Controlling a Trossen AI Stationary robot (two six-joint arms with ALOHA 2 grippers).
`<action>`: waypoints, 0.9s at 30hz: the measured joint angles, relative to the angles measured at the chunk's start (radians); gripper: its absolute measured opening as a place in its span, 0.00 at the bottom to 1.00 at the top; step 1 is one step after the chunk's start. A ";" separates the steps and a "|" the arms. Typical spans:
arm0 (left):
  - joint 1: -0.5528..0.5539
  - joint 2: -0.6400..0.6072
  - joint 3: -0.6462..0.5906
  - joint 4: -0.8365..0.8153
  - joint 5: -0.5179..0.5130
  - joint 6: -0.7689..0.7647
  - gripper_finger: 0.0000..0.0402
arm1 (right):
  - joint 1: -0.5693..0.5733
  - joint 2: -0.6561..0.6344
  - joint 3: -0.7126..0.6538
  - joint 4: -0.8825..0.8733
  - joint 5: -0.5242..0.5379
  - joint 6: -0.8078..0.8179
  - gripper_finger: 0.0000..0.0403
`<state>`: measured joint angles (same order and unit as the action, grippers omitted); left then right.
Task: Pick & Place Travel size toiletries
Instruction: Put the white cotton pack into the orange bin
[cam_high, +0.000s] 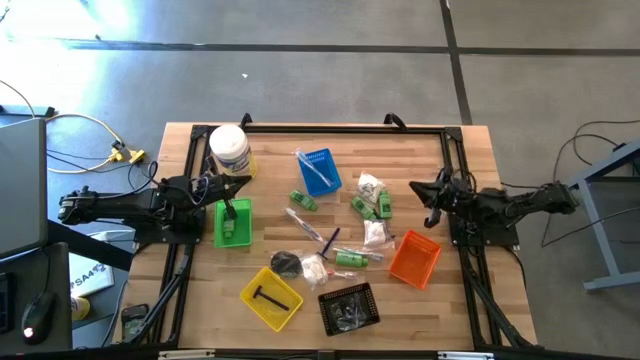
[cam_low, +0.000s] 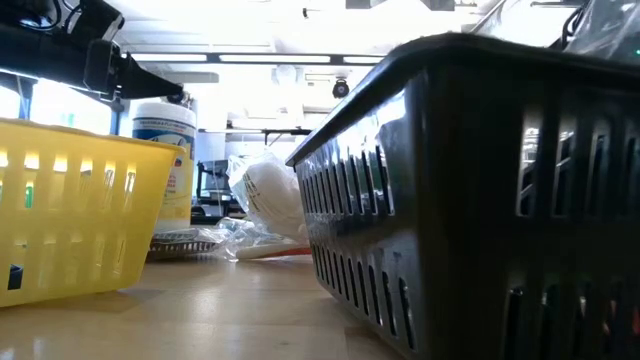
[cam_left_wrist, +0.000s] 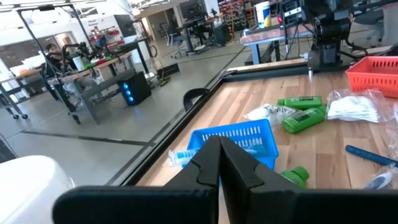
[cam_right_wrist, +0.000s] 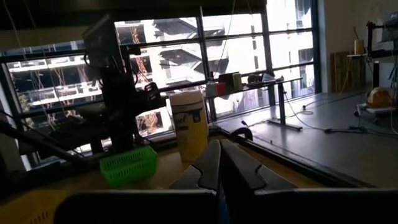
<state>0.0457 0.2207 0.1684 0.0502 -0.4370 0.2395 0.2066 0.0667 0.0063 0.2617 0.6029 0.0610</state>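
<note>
- White cylindrical tub with yellow label (cam_high: 229, 150): text unreadable.
- Left gripper (cam_high: 240, 184) pinched closed, empty, above green plastic tray (cam_high: 233, 222).
- Right gripper (cam_high: 417, 188) closed, empty, near orange plastic tray (cam_high: 414, 258).
- Small green toiletry bottles (cam_high: 372, 206) lie mid-table.

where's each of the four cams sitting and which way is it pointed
High view: overhead, straight down on the table; left gripper and right gripper both shut.
Low view: at tabletop height between yellow tray and black tray, facing the white tub.
Left wrist view: past shut fingers toward blue tray, green bottles.
Right wrist view: across to green tray.
Shared: the tub shows in the high, low and right wrist views.
</note>
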 joint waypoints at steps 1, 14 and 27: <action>0.000 0.000 0.000 0.000 0.000 0.000 0.00 | 0.000 0.005 0.000 -0.006 0.000 0.011 0.01; 0.000 0.000 0.001 0.001 0.000 0.002 0.00 | 0.000 0.120 0.000 -0.011 -0.029 0.016 0.01; 0.000 0.000 0.001 -0.007 -0.001 0.019 0.00 | 0.000 0.511 0.233 0.021 -0.034 -0.010 0.01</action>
<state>0.0460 0.2207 0.1696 0.0429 -0.4382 0.2587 0.2065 0.5775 0.2394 0.2832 0.5694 0.0506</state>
